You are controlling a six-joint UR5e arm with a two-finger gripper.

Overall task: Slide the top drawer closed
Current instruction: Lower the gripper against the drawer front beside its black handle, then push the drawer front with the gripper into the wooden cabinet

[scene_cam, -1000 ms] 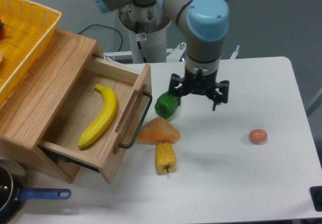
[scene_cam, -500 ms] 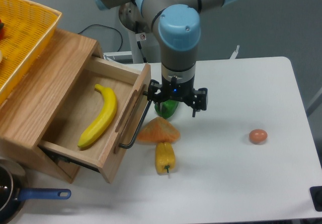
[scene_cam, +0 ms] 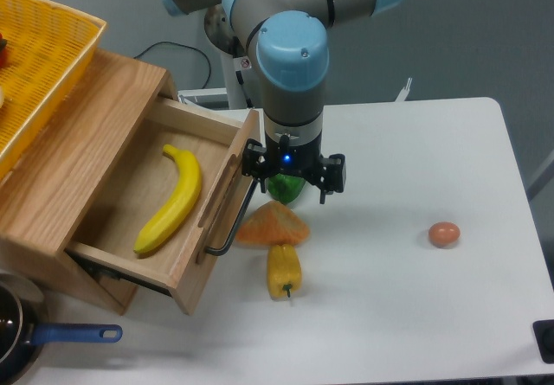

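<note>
One fixed camera looks down on a white table (scene_cam: 407, 298). No brand, label or writing can be read anywhere; a small round sticker on the robot base is too blurred to make out.

The top drawer (scene_cam: 164, 199) stands pulled well out of its oak cabinet (scene_cam: 82, 134), angled toward the lower right, with a yellow banana (scene_cam: 170, 199) lying lengthwise inside. Its front panel carries a wooden strip and a long black bar handle (scene_cam: 235, 208) facing the table's middle.

The gripper (scene_cam: 293, 176) hangs just right of the handle's upper end, directly over a green pepper (scene_cam: 286, 188), a blue light glowing on its body. Its jaws stand wide apart, holding nothing.

Just beside the handle lie an orange wedge-shaped piece (scene_cam: 273, 226) and, below it, a yellow pepper (scene_cam: 284, 269), crowding the room in front of the drawer. A brown egg (scene_cam: 443, 234) sits well apart to the right, with open table around it.

A yellow mesh basket (scene_cam: 48, 65) rests on the cabinet top; a dark pan with a blue handle (scene_cam: 74, 334) pokes in at the lower left edge.
</note>
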